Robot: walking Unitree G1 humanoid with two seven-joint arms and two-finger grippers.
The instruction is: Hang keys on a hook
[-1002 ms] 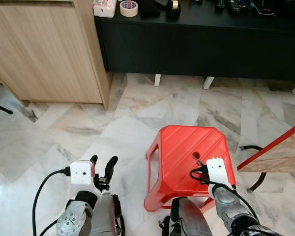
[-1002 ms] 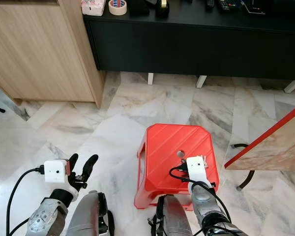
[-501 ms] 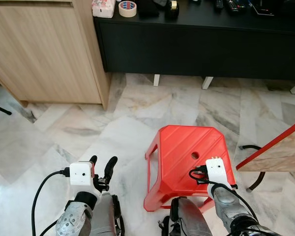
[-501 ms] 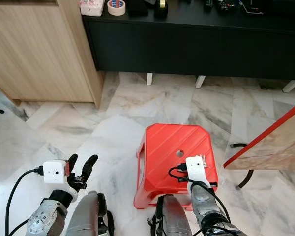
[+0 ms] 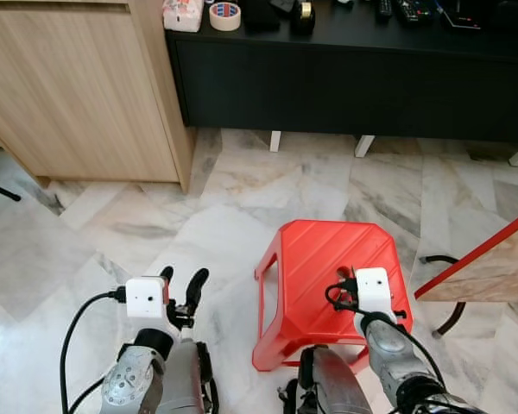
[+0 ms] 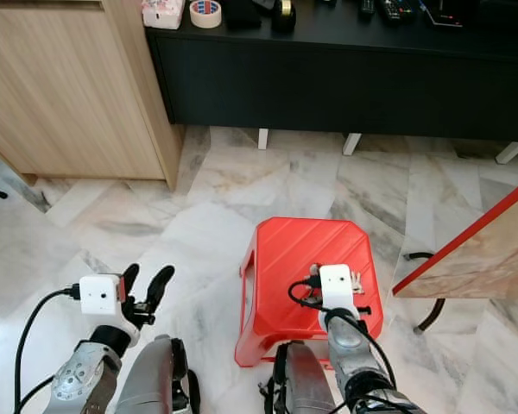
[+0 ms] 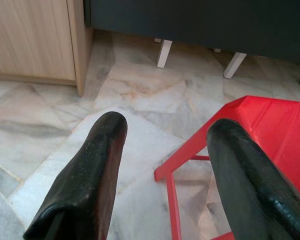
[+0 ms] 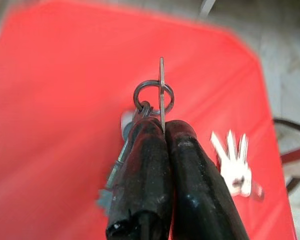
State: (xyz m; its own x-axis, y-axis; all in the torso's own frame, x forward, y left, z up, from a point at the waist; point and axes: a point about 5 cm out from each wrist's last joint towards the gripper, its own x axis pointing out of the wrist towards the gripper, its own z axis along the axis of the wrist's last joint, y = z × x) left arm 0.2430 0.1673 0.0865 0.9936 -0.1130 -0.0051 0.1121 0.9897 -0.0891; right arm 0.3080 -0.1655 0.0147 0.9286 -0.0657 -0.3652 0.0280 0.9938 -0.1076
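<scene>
From the head views, the right gripper [image 6: 356, 283] hangs over the red stool [image 5: 315, 259] while the left gripper [image 5: 183, 284] sits apart over the floor; no hook can be made out. In the right wrist view its fingers [image 8: 140, 150] clamp a key ring [image 8: 153, 96] upright — a second bunch of keys [image 8: 235, 160] lies just beside, on the stool.

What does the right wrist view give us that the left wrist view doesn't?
Right wrist view: the right gripper with jaws shut on a key ring, keys dangling beside the fingers, and a second bunch of keys lying on the stool.
Left wrist view: the left gripper with jaws open and nothing between them, a wooden cabinet, a dark cabinet's white legs, marble floor.
Both: the red stool.
</scene>
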